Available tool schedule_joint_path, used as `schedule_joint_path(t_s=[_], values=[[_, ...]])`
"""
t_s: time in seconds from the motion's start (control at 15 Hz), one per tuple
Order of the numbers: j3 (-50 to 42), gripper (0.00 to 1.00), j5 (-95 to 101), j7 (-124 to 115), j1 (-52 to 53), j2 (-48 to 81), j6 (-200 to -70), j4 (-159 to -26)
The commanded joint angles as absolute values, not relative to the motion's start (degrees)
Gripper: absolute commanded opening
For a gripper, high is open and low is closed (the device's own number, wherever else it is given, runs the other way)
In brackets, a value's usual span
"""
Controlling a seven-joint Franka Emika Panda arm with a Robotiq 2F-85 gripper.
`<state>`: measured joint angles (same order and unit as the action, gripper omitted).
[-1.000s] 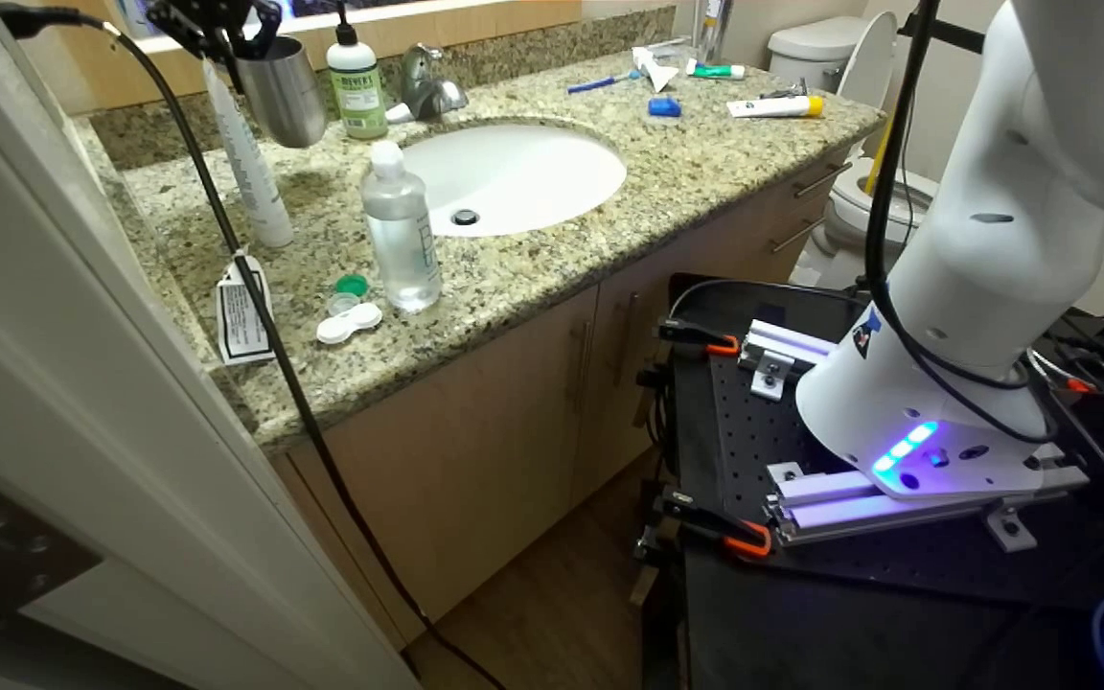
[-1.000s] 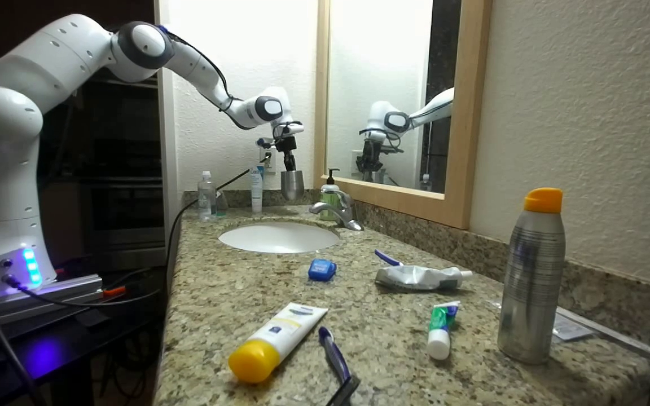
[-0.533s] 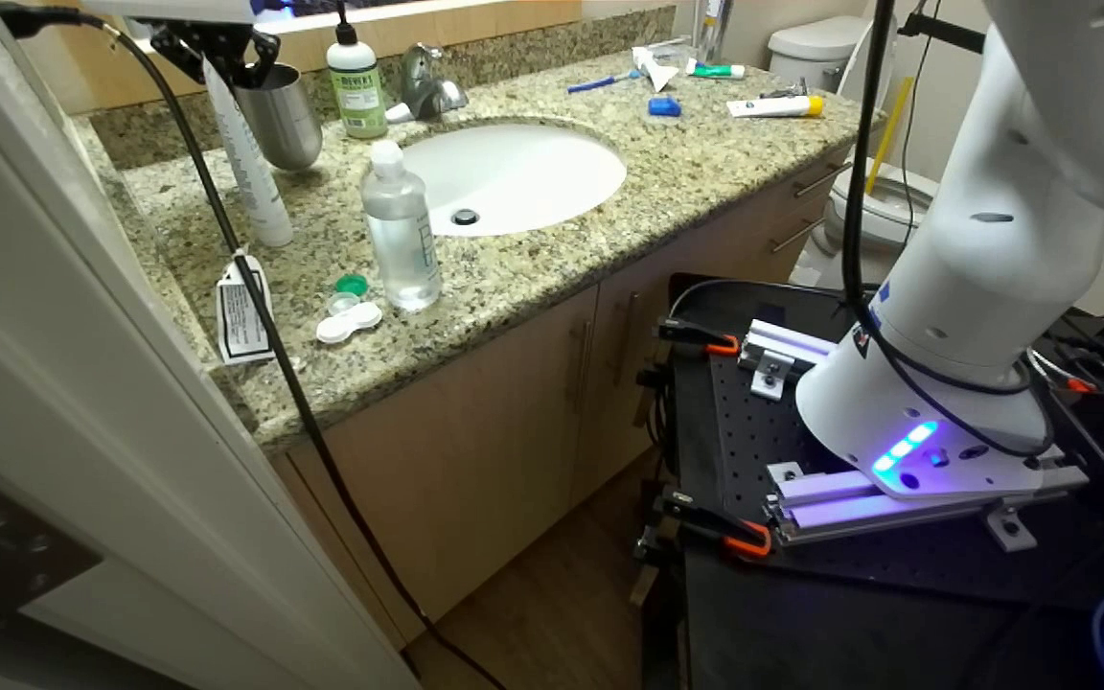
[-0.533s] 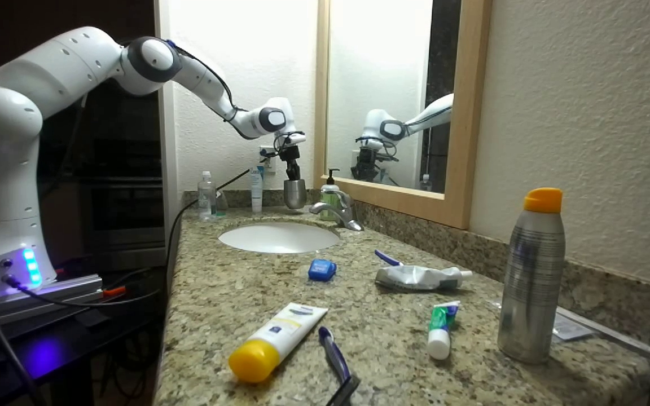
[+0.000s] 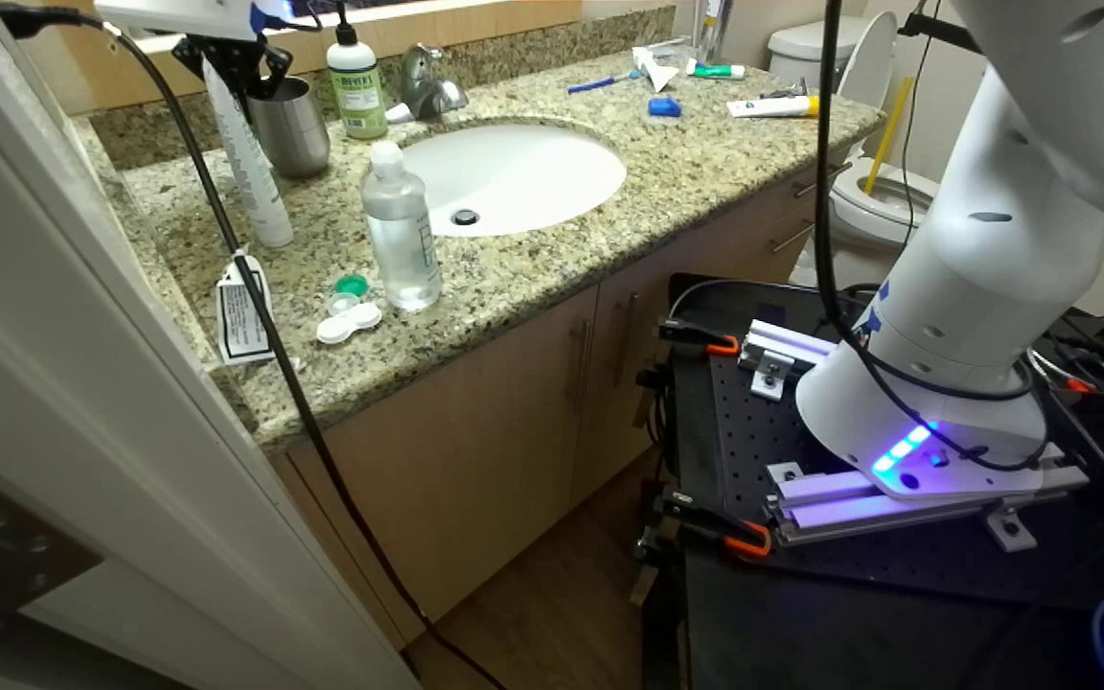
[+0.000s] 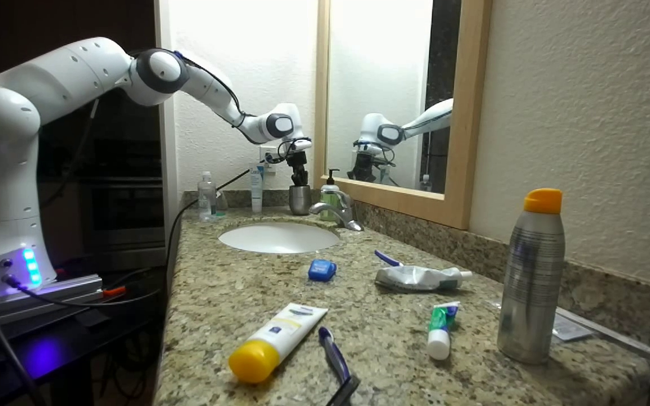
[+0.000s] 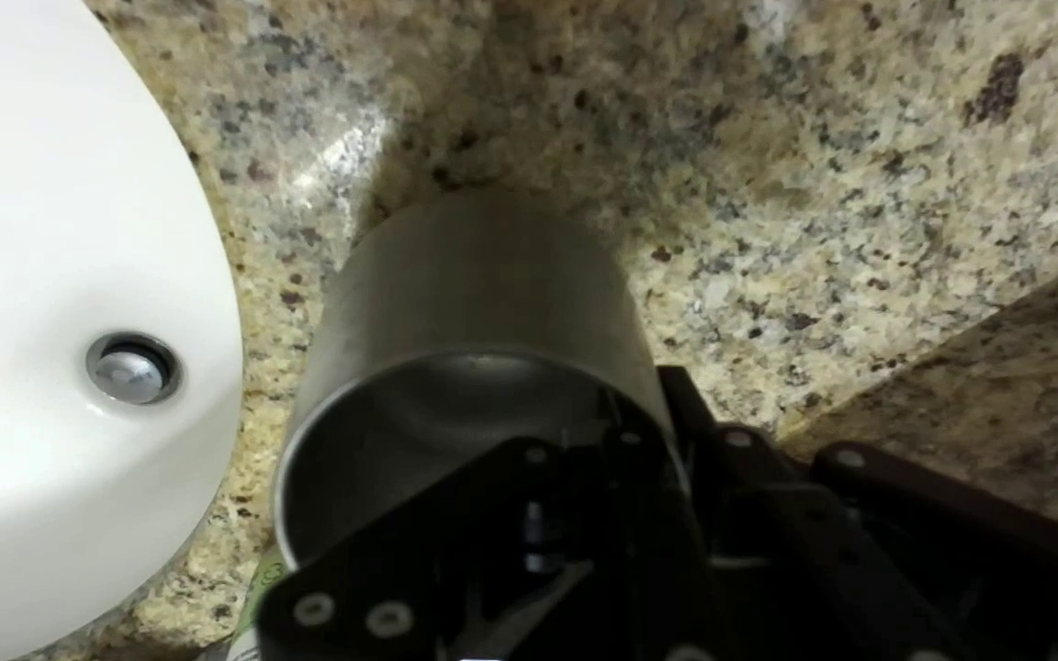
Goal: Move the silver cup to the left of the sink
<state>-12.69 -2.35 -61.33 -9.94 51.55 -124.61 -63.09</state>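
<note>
Leaning over the speckled surface with the white arm, just left of the white sink, and gripping with the pincer! Pinching the silver cup there by its wall, inside and out, holding it upright, seemingly touching the surface.

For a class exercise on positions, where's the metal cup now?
In an exterior view, the metal cup, its rim in the gripper, is beyond the sink, between the white tube on its left and the soap bottle on its right.

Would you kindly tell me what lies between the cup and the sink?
Only bare counter lies between the cup and the sink, as the wrist view shows.
</note>
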Motion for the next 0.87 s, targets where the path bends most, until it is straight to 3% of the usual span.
schedule_joint_path(t_s=[0.0, 0.53, 0.67, 0.73, 0.8], values=[[-12.39, 0.38, -3.58, -62.09, -11.25, 52.99, -118.71, -58.35], [-10.31, 0.94, -6.33, -55.33, -11.96, 37.90, -109.70, -62.97], [-10.05, 1.00, -7.90, -51.44, -12.30, 32.38, -111.59, -65.91], [-11.84, 1.00, -6.04, -55.62, -11.01, 39.07, -111.00, -59.76], [-11.83, 0.99, -6.18, -55.13, -11.04, 37.09, -110.69, -60.23]])
